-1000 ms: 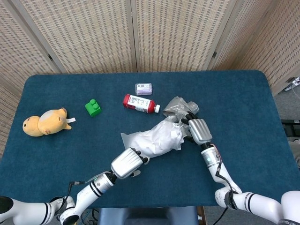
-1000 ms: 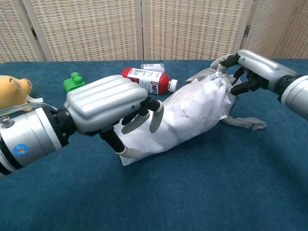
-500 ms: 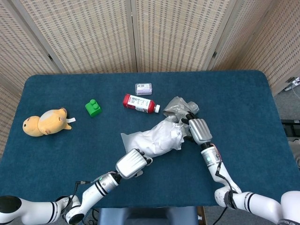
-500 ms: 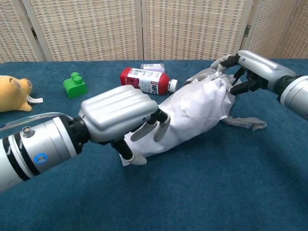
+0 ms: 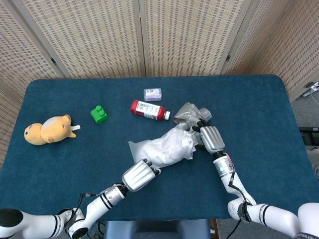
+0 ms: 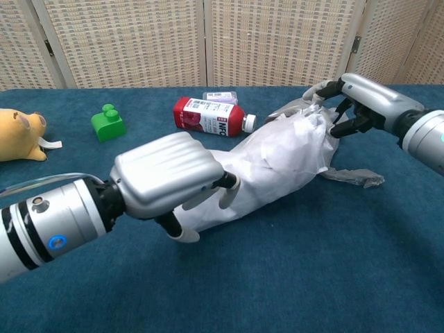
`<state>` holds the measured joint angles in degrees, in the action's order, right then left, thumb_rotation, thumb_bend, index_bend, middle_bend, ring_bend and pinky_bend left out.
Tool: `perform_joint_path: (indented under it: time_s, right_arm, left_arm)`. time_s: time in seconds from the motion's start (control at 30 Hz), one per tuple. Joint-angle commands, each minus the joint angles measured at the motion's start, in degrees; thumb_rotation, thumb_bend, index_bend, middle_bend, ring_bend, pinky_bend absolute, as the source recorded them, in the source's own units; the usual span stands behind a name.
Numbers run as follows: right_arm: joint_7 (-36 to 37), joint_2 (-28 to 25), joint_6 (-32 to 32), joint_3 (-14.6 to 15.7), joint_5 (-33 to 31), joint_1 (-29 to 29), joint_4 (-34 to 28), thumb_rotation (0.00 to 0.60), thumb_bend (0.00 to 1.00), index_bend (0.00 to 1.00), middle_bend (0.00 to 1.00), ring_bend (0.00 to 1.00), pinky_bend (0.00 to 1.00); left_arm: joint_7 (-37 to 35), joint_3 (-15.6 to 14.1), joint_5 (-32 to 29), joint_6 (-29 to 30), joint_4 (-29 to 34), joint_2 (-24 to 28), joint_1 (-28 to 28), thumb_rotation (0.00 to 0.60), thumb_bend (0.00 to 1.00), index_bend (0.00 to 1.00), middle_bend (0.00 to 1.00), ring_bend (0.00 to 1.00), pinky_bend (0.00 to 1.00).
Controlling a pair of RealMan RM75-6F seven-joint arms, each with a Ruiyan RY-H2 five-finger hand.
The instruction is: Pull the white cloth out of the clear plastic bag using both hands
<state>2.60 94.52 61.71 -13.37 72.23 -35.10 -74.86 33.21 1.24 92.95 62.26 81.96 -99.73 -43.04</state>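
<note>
Cloth [image 5: 167, 147] lies mostly inside the bag [image 5: 192, 113]; left hand [image 6: 170, 182] pinches its near end, right hand [image 6: 361, 100] grips the bag's mouth, extraction barely begun.

Bright, even overhead light, soft shadows; both views sharp, chest view slightly wide-angle.
</note>
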Motion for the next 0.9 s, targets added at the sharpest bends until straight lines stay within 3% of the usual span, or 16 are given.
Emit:
perform_joint_path:
  time_s: [0.03, 0.33, 0.57, 0.9]
  right_arm:
    - [0.01, -0.02, 0.01, -0.04, 0.04, -0.02, -0.03, 0.600, 0.67, 0.70, 0.20, 0.14, 0.36]
    - [0.31, 0.09, -0.05, -0.21, 0.12, -0.10, 0.03, 0.600, 0.67, 0.70, 0.20, 0.14, 0.36]
    - [0.33, 0.14, -0.57, -0.39, -0.42, -0.18, 0.41, 0.600, 0.68, 0.70, 0.20, 0.14, 0.36]
    - [0.52, 0.08, -0.60, -0.37, -0.42, -0.07, 0.30, 0.600, 0.68, 0.70, 0.20, 0.14, 0.36]
  left_arm:
    - [2.67, -0.19, -0.67, -0.94, 1.29, 0.94, 0.24, 0.600, 0.02, 0.40, 0.72, 0.58, 0.65]
    - [6.60, -0.42, -3.04, -2.36, 3.58, 2.13, 1.18, 0.600, 0.01, 0.31, 0.70, 0.56, 0.64]
    - [6.90, -0.35, -3.95, -2.49, 2.53, 1.25, 1.68, 0.600, 0.00, 0.37, 0.70, 0.56, 0.64]
    - [7.14, -0.19, -5.16, -1.58, 0.89, -0.04, 2.90, 0.600, 0.00, 0.38, 0.70, 0.56, 0.64]
